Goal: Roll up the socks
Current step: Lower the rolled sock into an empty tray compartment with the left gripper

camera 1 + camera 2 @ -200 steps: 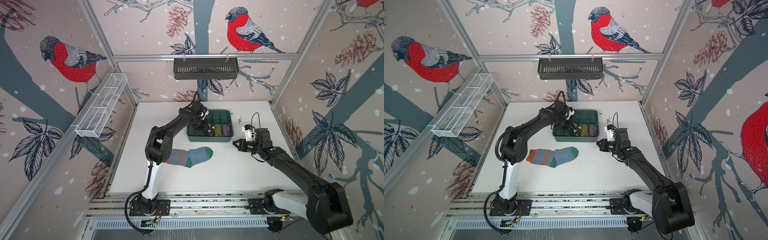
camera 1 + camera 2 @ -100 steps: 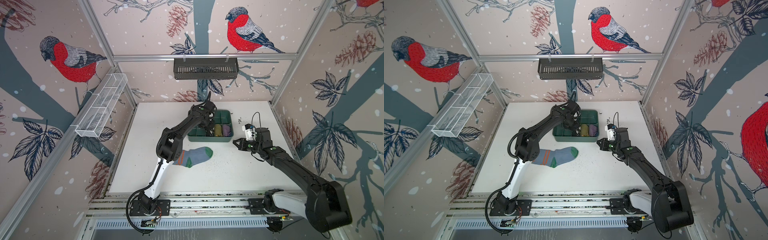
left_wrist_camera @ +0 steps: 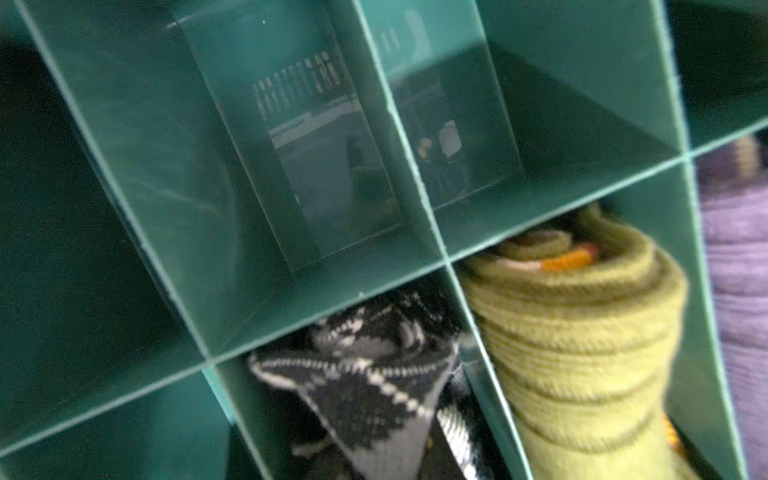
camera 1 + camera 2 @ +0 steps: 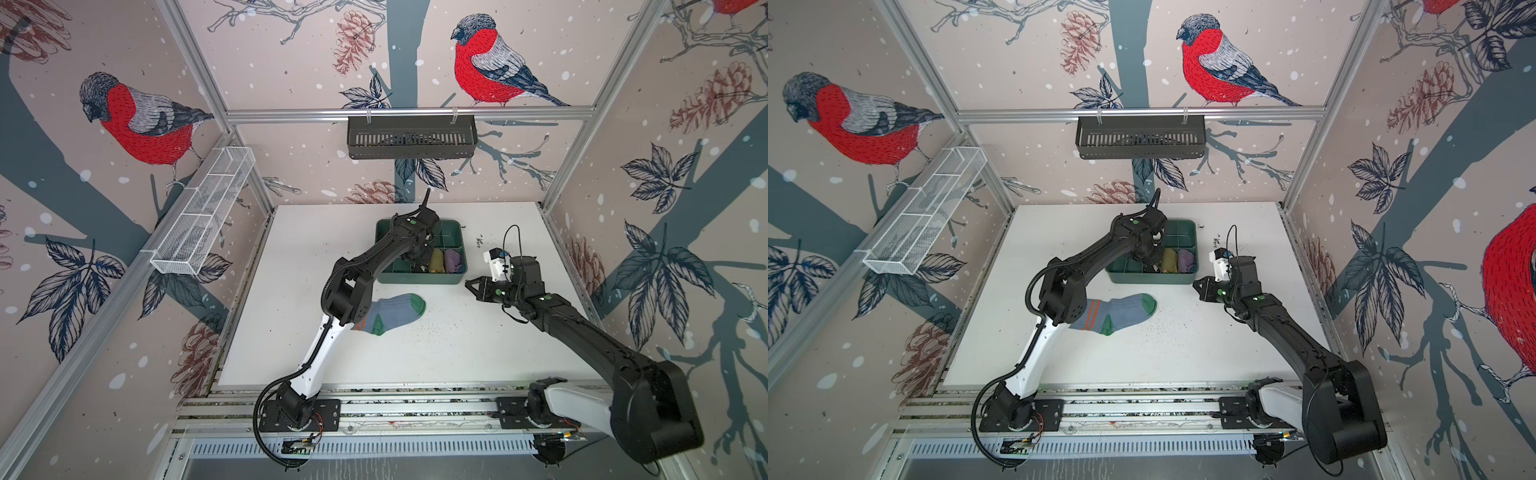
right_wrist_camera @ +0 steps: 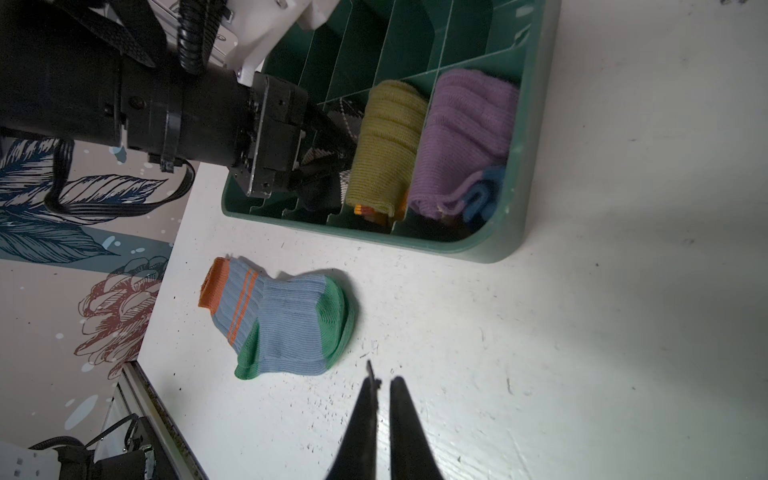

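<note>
Left gripper (image 5: pixel 340 172) is down in the tray (image 5: pixel 536 124), fingers pinching the argyle sock (image 3: pixel 365 374), patterned fabric showing between them. It sits in the front-row slot just beside the olive roll (image 5: pixel 386 141), with the purple roll (image 5: pixel 465 137) one slot on. This looks like the stowing step for the sock. The next move, I'd say, calls for letting go and lifting straight up past the dividers without dragging the bundle out. Right gripper (image 5: pixel 383 380) hangs over the bare table (image 4: pixel 457 353), tips pressed almost together, holding nothing. Now the blue sock (image 5: pixel 286 324): flat and unrolled on the table in front of the tray, not touching it. In both top views its long axis runs left to right, slightly tilted, cuff end by the left arm's elbow, green toe pointing right, heel toward the front edge. That one's yet to roll
</note>
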You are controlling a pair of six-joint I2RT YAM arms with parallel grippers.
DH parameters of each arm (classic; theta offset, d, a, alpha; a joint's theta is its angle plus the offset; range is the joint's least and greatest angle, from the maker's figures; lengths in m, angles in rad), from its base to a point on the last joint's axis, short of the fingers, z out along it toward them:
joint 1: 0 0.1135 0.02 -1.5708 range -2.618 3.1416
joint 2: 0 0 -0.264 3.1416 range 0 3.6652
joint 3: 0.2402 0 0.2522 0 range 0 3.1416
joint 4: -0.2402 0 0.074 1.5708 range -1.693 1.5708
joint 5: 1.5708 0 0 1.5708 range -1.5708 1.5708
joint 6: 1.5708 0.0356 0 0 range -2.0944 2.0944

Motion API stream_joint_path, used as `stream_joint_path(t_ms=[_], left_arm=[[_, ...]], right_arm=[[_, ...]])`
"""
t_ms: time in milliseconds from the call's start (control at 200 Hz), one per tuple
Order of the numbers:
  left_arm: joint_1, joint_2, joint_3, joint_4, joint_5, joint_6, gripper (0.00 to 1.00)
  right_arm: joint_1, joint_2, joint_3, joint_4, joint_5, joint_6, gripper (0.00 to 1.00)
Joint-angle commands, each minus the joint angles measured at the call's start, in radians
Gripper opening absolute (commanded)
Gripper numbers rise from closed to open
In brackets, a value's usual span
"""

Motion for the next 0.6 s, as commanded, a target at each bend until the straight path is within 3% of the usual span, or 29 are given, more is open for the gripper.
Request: stream_joint_path(t_ms=[0,595], left_arm=[[-0.007,0.013,0.011,0.019,-0.012,-0.015,0.17],[-0.015,0.006,-0.001,0.077,-0.001,-0.031,0.38]], right_arm=[[-0.001,0.003,-0.001,0.029,-0.011,0.011,0.1],[-0.001,-0.013,-0.005,0.021,-0.012,0.009,0.1]])
